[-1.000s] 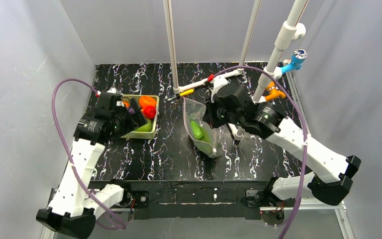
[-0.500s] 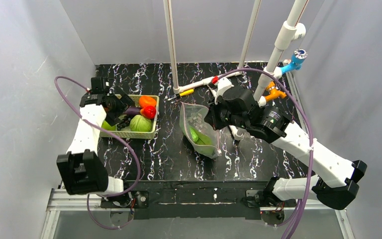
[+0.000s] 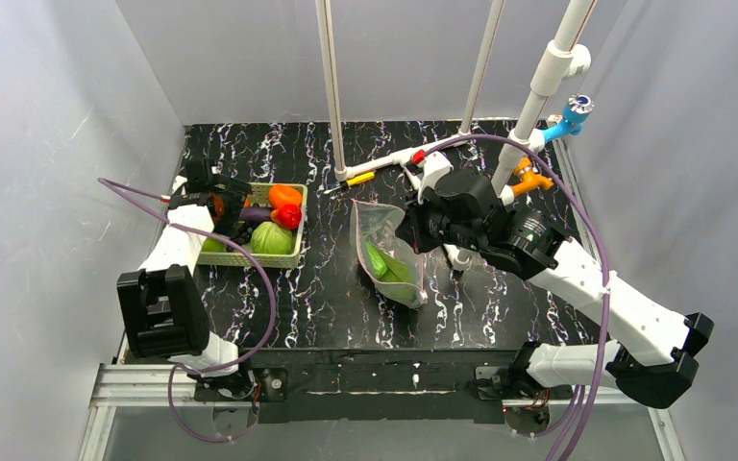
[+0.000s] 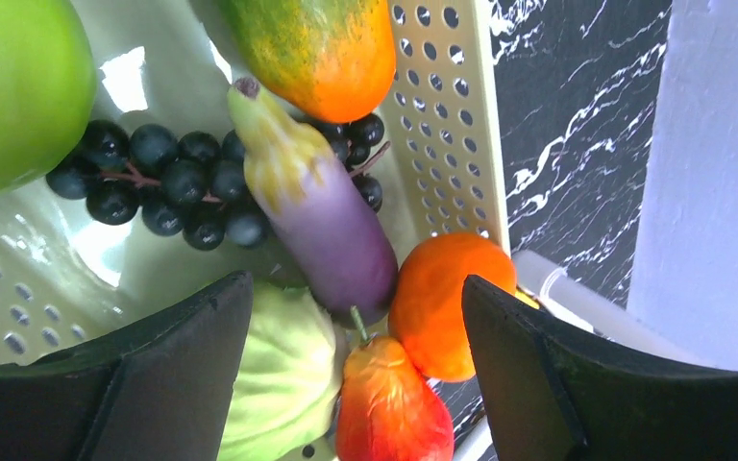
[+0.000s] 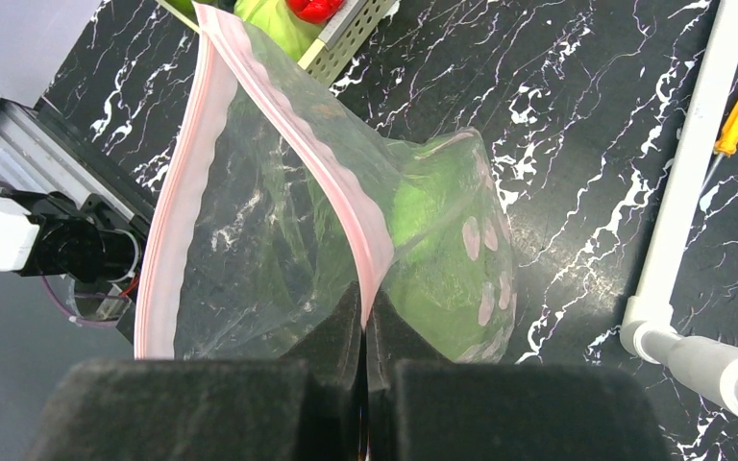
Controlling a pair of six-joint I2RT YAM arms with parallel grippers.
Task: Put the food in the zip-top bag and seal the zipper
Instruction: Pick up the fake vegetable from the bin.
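Two green pieces of the food, at least, lie inside the zip-top bag, centre of the top frame, on the desk. Right end effector pressed together on the bag's edge at the pink zipper, holding the mouth agape. Further up, left of frame: basket holds eggplant, orange, grapes, a red piece, none yet bagged. Left end effector spread above them, gripping nothing. Judged under half done. Zipper unsealed.
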